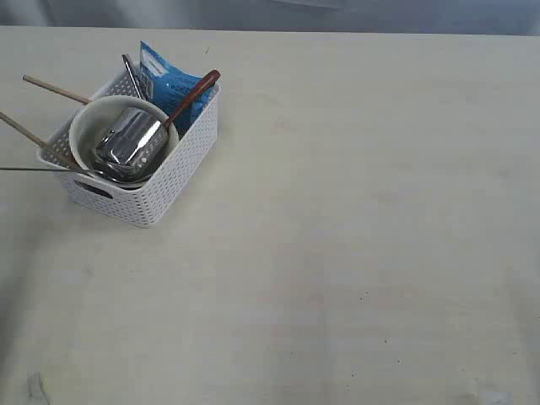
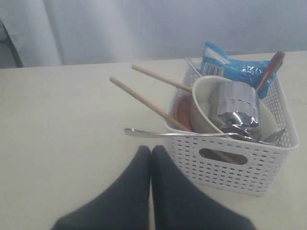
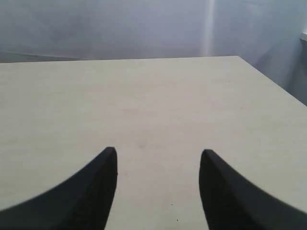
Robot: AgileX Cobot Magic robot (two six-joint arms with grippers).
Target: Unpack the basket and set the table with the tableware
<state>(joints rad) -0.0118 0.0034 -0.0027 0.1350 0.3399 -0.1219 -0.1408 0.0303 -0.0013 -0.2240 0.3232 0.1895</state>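
The basket [image 1: 160, 198] is seen at the upper left of the exterior view on the tabletop [image 1: 354, 219], packed with the bowl [image 1: 91, 118], steel cup [image 1: 128, 139], chopsticks [image 1: 55, 89], red spoon [image 1: 194, 94] and a blue packet [image 1: 164, 72]. The left tool [image 2: 151, 149] is pressed together just beside the basket, and the right tool [image 3: 158, 153] is held apart over bare tabletop.

The white rectangular plastic basket [image 1: 143, 198] with perforated walls stands on the pale cream worktop [image 1: 354, 219], at the upper left of the exterior view. Inside it, a cream round bowl [image 1: 82, 139] holds a shiny steel cup [image 1: 126, 139] lying on its side. A dark red spoon [image 1: 194, 95] slants up out of the bowl. Two wooden chopsticks [image 1: 52, 88] and a steel utensil handle [image 1: 38, 169] jut out over one wall. A reddish-brown plate [image 2: 182, 111] sits between bowl and wall.
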